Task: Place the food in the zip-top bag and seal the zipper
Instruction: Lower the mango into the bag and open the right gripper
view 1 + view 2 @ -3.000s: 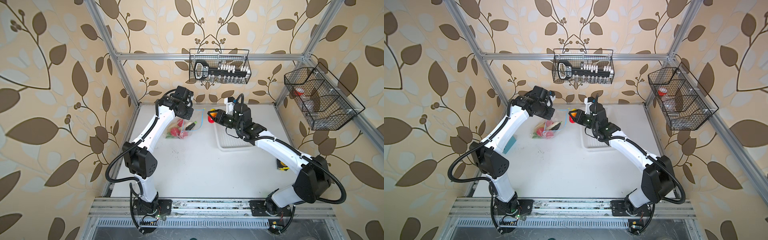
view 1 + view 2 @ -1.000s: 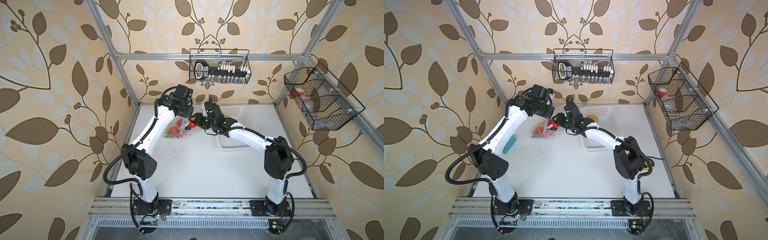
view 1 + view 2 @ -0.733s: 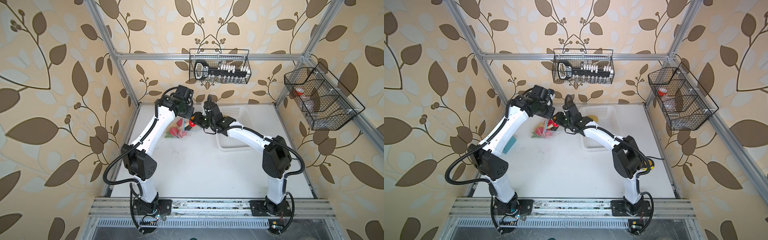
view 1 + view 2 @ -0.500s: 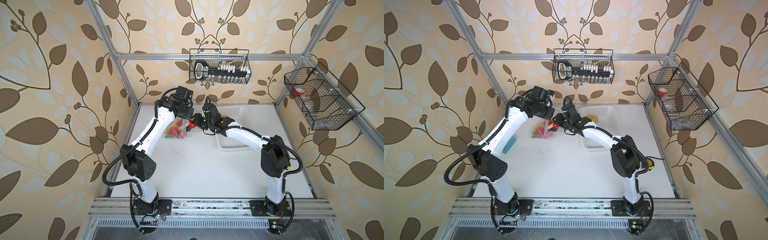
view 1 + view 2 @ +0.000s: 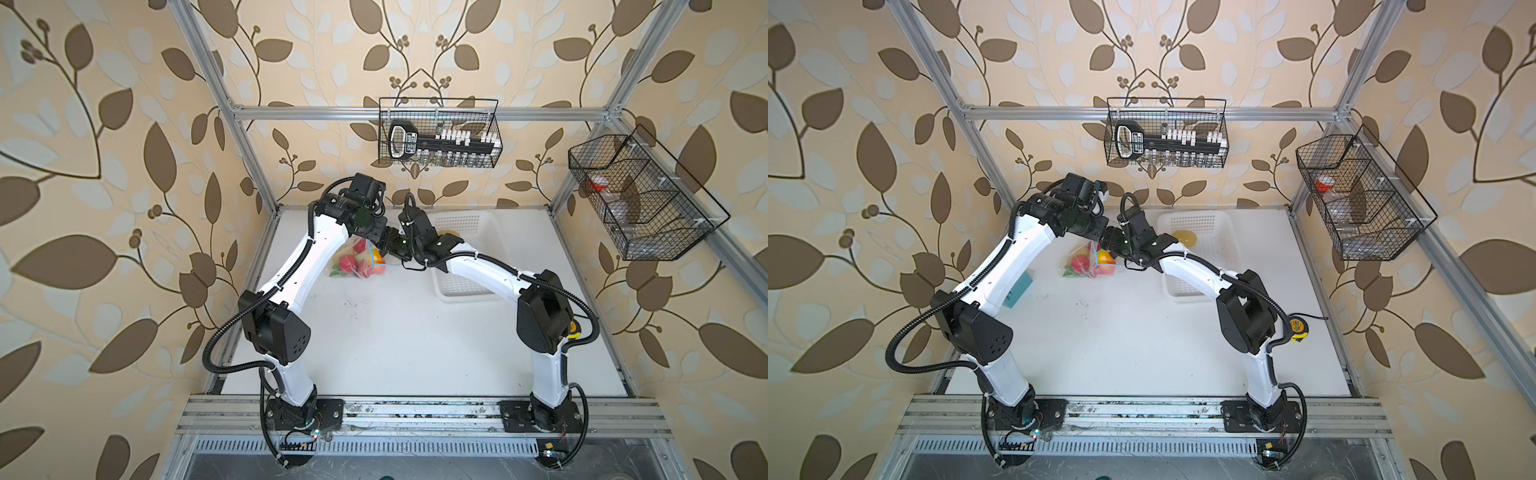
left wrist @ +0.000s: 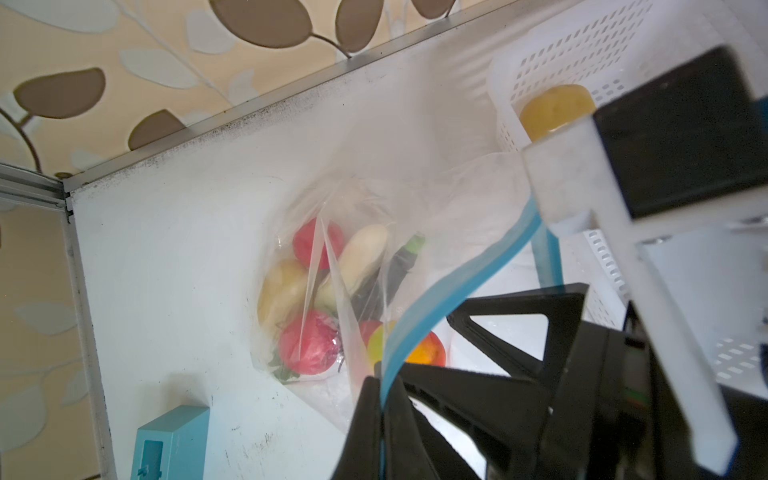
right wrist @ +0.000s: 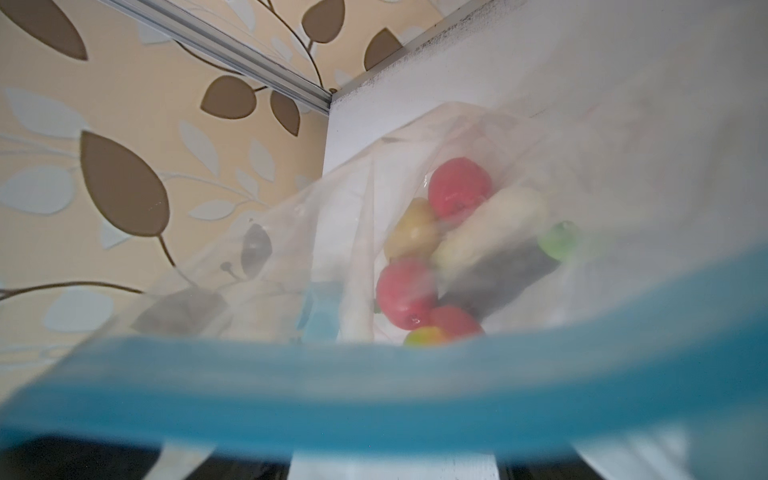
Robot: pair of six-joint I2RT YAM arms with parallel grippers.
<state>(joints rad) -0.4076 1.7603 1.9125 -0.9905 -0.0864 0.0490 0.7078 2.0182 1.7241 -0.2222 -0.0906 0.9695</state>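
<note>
The bag (image 6: 332,216) rests its bottom on the bench (image 5: 395,332) near the back wall, with its mouth held up towards the basket (image 6: 582,54). Inside it we see red tomatoes (image 6: 318,243), a potato (image 6: 282,291), the cabbage (image 6: 361,257), the eggplant (image 6: 399,266) and the mango (image 6: 430,351). A second potato (image 6: 557,108) sits in the basket, not yet bagged. The left jaws are clamped together on the zipper (image 6: 457,282). The right jaws are apart, though they are a blur at the edge of their own wrist view and are hidden from above. We judge the bag light, limp and slippery, so its film will crumple and slide. The stiffer strip is the place to take hold, at two spots, to keep the mouth taut. The toys look hard, glossy and apt to roll. Only the left wrist view shows the clamp on the strip; in both top views the wrists cover it. The right wrist view, half filled by the blurred strip, looks through the bag's film at the food. A top view shows a tape measure (image 5: 1298,326) near the bench's right edge, which neither wrist view catches.
</note>
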